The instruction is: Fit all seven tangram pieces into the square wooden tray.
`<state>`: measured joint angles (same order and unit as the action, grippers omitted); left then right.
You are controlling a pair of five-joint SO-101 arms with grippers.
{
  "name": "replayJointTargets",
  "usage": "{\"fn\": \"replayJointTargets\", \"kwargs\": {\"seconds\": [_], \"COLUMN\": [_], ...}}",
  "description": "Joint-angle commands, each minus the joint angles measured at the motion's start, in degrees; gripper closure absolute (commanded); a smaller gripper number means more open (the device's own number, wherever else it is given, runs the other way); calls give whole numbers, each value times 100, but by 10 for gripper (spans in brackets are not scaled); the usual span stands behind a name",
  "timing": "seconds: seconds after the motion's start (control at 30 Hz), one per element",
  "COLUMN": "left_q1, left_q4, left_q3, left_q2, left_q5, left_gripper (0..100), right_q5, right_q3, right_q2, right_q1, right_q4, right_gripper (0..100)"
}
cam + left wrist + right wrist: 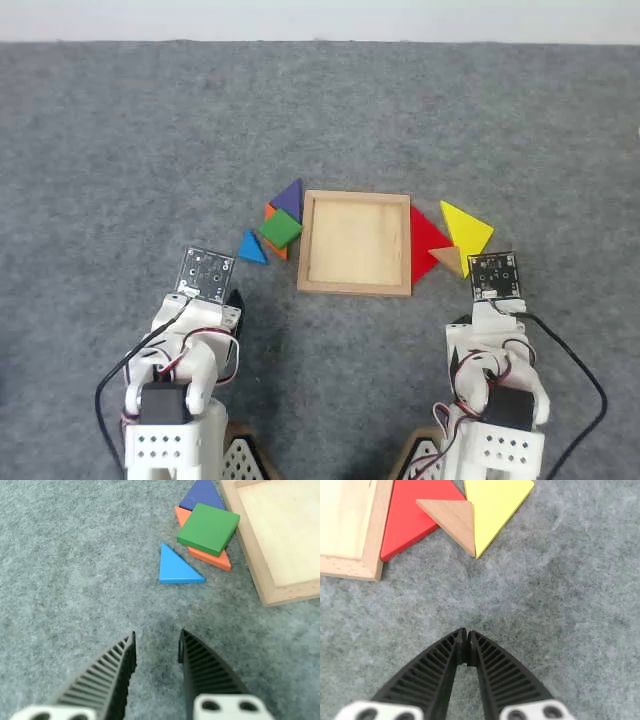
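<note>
Centrally on the grey, felt-like worktop (150,130) lies the square wooden tray (355,289), pale, with a raised rim and a bare floor; all seven tangram pieces lie outside it on the worktop. At the tray's 9 o'clock side, a green square (280,229) lies on top of an orange piece (270,212), whose outline is partly hidden. An indigo triangle (290,198) sits at the square's 12 o'clock, just beside the rim, and a small blue triangle (251,248) sits at its 8 o'clock, just beside the orange piece. At the tray's 3 o'clock side, a large red triangle (425,243) lies with one edge along the rim. A large yellow triangle (465,230) lies at the red triangle's 3 o'clock, and a small natural-wood triangle (449,259) at its 5 o'clock, overlapping the red piece and abutting the yellow one. The left pincer (157,635) hangs over bare worktop at the tray's 7 o'clock, fingers apart and gripping nothing. The right pincer (467,632) hangs at the tray's 5 o'clock, fingers pressed together with nothing between them.
</note>
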<state>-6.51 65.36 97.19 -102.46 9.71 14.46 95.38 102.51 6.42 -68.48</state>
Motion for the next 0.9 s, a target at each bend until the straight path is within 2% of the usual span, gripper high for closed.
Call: {"fn": "replayJointTargets", "kwargs": {"seconds": [0.0,0.87], "left_q1": [-35,-35], "left_q4": [18,18], "left_q3": [-66,-66], "left_q2": [-97,-97], "left_q5": [-53,-53], "left_gripper": [861,861], "right_q5": [0,9], "right_q3": [114,114], "right_q2": [-31,13], "right_q1": [-31,-31], "right_q4": [-13,40], "right_gripper": [991,990]}}
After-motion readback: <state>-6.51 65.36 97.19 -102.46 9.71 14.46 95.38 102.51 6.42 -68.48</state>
